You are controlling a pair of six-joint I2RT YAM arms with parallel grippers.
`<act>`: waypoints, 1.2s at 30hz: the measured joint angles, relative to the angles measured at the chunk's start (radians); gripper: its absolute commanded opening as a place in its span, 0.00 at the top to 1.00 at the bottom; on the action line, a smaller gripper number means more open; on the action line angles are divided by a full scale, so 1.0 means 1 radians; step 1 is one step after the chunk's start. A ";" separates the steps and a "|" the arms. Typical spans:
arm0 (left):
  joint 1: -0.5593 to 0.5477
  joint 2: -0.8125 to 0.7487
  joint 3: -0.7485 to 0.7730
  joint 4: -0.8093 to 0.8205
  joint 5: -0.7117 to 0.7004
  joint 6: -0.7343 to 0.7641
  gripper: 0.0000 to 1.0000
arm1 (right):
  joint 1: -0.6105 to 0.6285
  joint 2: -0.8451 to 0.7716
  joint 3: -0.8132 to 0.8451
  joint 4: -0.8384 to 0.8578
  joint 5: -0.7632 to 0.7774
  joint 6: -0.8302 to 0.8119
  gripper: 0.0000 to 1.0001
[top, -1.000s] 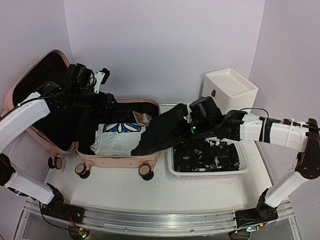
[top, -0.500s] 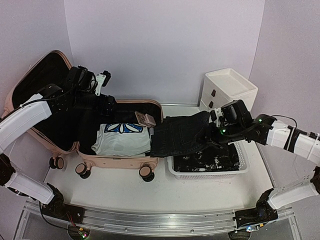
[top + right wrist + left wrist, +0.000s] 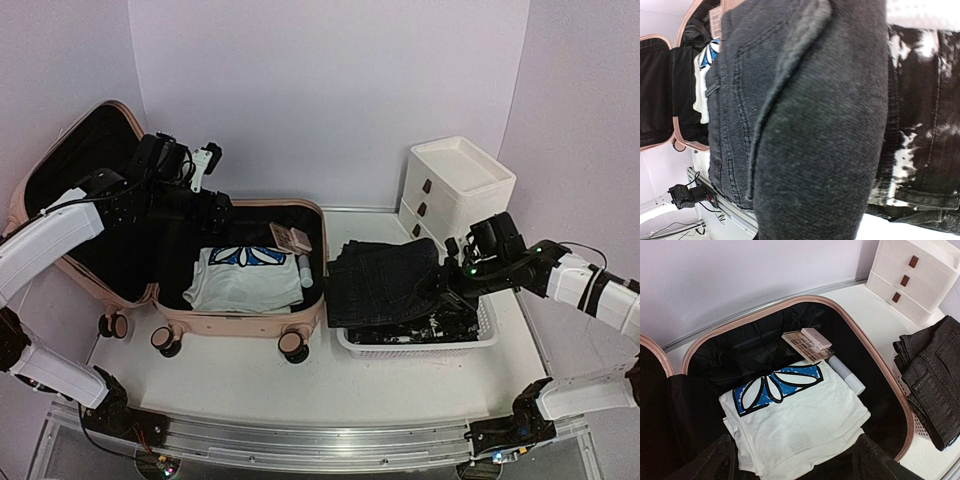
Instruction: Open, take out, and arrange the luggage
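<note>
The luggage [image 3: 240,322] lies open, its lid leaning back at the left. In its black-lined shell [image 3: 870,355] are a folded white T-shirt with a blue flower print [image 3: 800,415], a makeup palette [image 3: 807,342] and a white tube [image 3: 846,375]. My left gripper [image 3: 218,205] hovers open above the T-shirt [image 3: 245,278], fingers [image 3: 715,460] wide apart and empty. My right gripper [image 3: 447,287] is shut on dark jeans [image 3: 385,280], bunched over the white basket [image 3: 420,345]. In the right wrist view the jeans [image 3: 790,125] hide the fingers.
A black-and-white garment [image 3: 920,125] lies in the basket under the jeans. A white drawer unit with brown handles [image 3: 460,180] stands behind the basket at the back right. The suitcase wheels [image 3: 292,345] face the table's front.
My right gripper carried the jeans rightward from the suitcase's edge to above the basket, where they now bunch up. A white tube came into view in the suitcase. The left arm stayed put.
</note>
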 measured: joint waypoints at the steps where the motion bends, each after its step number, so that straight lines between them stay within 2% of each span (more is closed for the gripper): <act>1: 0.000 0.000 0.000 0.000 0.000 0.000 0.19 | -0.013 0.000 -0.008 -0.001 -0.010 -0.002 1.00; 18: 0.000 0.015 0.000 0.000 0.001 0.000 0.18 | -0.167 -0.019 -0.146 -0.011 -0.132 -0.054 1.00; 31: 0.000 0.032 0.000 0.000 0.003 0.000 0.19 | -0.221 0.000 -0.169 -0.014 -0.167 -0.150 1.00; 32: 0.000 0.032 0.000 0.000 0.003 0.000 0.18 | -0.222 0.006 -0.169 -0.014 -0.165 -0.159 0.96; 36: 0.000 0.032 0.000 0.000 0.003 0.000 0.18 | -0.224 0.027 -0.169 -0.023 -0.146 -0.198 0.68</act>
